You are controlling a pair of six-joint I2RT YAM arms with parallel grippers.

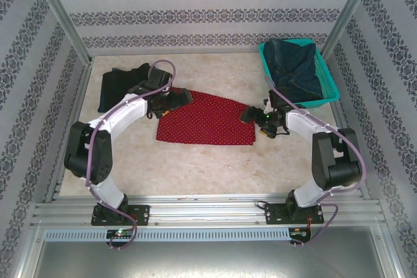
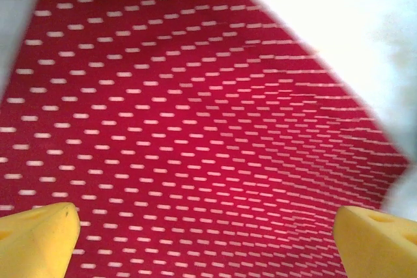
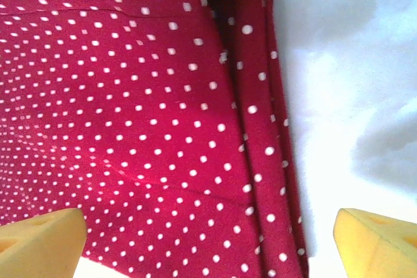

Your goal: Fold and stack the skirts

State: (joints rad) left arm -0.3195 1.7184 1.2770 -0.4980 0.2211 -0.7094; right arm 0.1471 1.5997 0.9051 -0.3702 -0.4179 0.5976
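**Both jaws wide over the red dotted skirt**

The red skirt with white dots (image 1: 207, 120) lies spread flat at the middle of the surface (image 1: 195, 161). The left arm (image 1: 120, 118) reaches to the skirt's 11 o'clock corner. The left jaws stand wide apart over the cloth and hold nothing; in the left wrist view their yellow pads (image 2: 36, 239) frame streaked, blurred dots. The right arm (image 1: 326, 154) reaches in at the skirt's 3 o'clock edge. The right jaws are likewise wide and empty, with pads (image 3: 39, 242) either side of a folded hem. A dark skirt (image 1: 120, 86) lies at 10 o'clock on the surface, just beyond the left arm. A blue denim skirt (image 1: 293, 63) sits heaped in the teal basket (image 1: 328, 81) at 2 o'clock
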